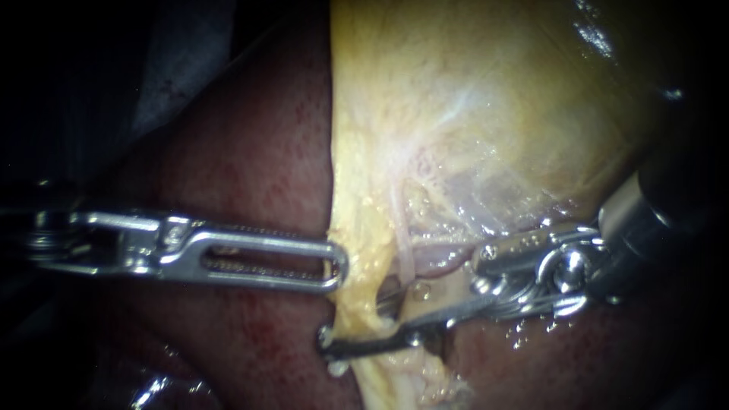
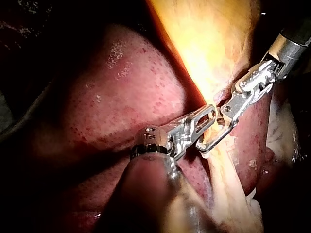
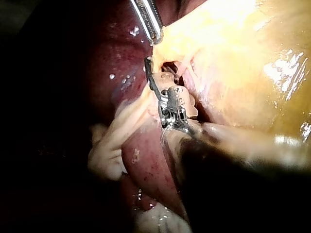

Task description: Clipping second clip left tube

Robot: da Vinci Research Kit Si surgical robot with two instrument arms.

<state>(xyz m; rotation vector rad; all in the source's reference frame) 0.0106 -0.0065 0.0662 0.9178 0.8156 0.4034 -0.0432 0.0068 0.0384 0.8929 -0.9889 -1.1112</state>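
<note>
From where I stand, the left instrument (image 1: 334, 267) has its end effector closed on the edge of the yellow tissue (image 1: 425, 114), pulling it toward the dark red liver (image 1: 250, 152). The right instrument (image 1: 402, 304) has its end effector spread wide, with one jaw long and low and the other up near the hinge. Between them the pale tube (image 1: 403, 241), thin and wet, runs down through a gap in the yellow tissue. It looks soft, slippery and easy to tear. I'd judge the clip belongs square across the left tube, the yellowish strand the long jaw already crosses, with both jaws reaching fully past it.
</note>
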